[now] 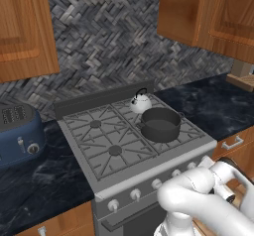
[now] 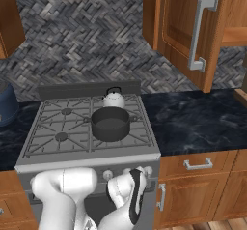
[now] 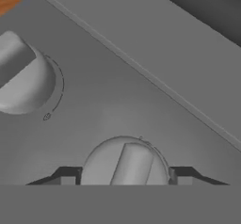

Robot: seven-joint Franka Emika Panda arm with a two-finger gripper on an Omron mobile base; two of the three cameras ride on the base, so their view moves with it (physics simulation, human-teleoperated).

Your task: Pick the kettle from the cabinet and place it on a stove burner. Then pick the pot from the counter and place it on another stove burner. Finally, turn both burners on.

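Item: range (image 1: 94,178), grey steel, four grated burners and a row of round knobs along its front panel; all places below are given from it. On its back right burner stands the kettle (image 1: 140,102), small, silvery-white and dome-shaped, with a thin black arched handle. Just in front of the kettle, on the front right burner, sits the pot (image 1: 160,124), wide, low, dark grey and lidless. Both left burners (image 1: 115,150) stand bare. With both vessels placed, we judge the knobs to be the work in hand. The knob (image 3: 126,164) in the hand view is a rounded disc with a raised bar across its face, and we expect it to be rigid, smooth, likely slippery on its dome and stiff to turn. We would hold it by the bar's two flat sides, never by the rim. The gripper (image 3: 123,177) is apart and holding nothing, one finger (image 3: 66,176) on each side of the knob and close against the panel. A second knob (image 3: 23,79) lies near it along the panel, so room for rotating the hand sideways looks modest. The range's front lip runs above the knobs and the wooden drawers beside it, so the clear way out is straight back from the panel.
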